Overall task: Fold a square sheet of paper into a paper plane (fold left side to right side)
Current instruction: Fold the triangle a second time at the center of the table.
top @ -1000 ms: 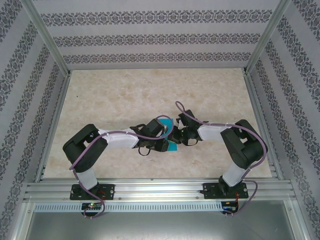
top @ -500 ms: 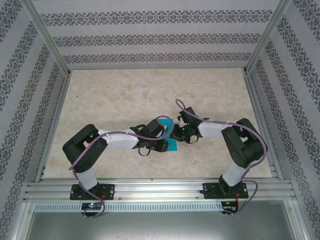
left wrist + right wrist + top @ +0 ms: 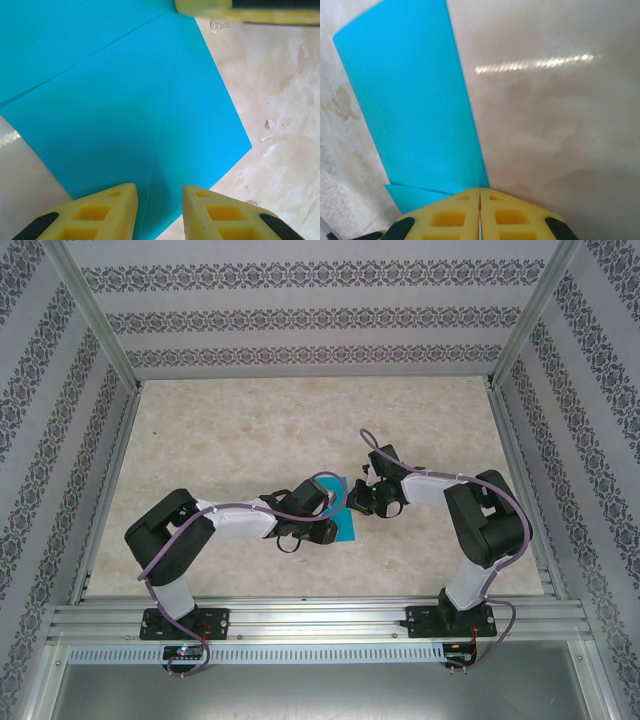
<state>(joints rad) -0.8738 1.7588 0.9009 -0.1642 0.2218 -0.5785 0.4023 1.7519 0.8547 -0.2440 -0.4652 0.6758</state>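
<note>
in the left wrist view the paper (image 3: 125, 100) runs off the top and left edges, so its full outline is cut off. the left gripper (image 3: 160, 195) is cropped by the bottom edge, and a yellow finger (image 3: 250, 16) is cut by the top edge. in the right wrist view the right gripper (image 3: 480, 195) covers the paper's near end; whether its pressed-together tips pinch it cannot be told. from above, the wrists cover most of the paper, and its creases are too small to read.
</note>
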